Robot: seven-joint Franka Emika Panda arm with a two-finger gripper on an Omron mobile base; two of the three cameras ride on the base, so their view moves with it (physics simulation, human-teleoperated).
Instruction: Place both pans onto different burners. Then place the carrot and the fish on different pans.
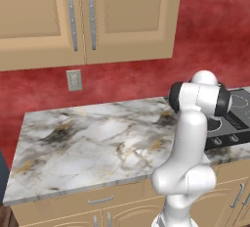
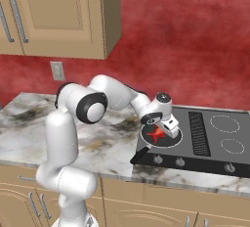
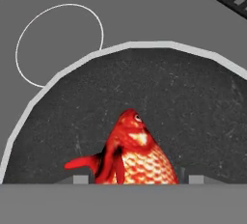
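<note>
While reaching right from the near edge of the marble tabletop (image 1: 88,138), white arm (image 2: 63,138) bent low over the left half of the dark cooktop (image 2: 210,161). Nearest, along the cooktop's front strip, a row of round knobs (image 2: 180,162); just left of them, a black pan handle (image 2: 138,157) poking out toward the near left corner. Beyond the handle, the pan (image 2: 146,140) itself, sitting flat on the left side of the cooktop. Inside it, near the middle, the red-orange fish (image 2: 157,134), directly beneath the hand. Seen from the hand, fish (image 3: 137,155) between the two light grey tips, head pointing away, dark pan floor (image 3: 193,97) all round it. Jaws part-way apart and straddling the fish; cannot tell whether clamped on it or just clear of it. Past the pan's pale rim, a bare white-ringed burner (image 3: 58,44). Right of the pan, slatted vent (image 2: 197,133), then two more bare burner rings, near right (image 2: 232,146) and far right (image 2: 224,123). Farthest back, red wall with a socket (image 1: 74,80) under tan cupboards (image 1: 127,15).
</note>
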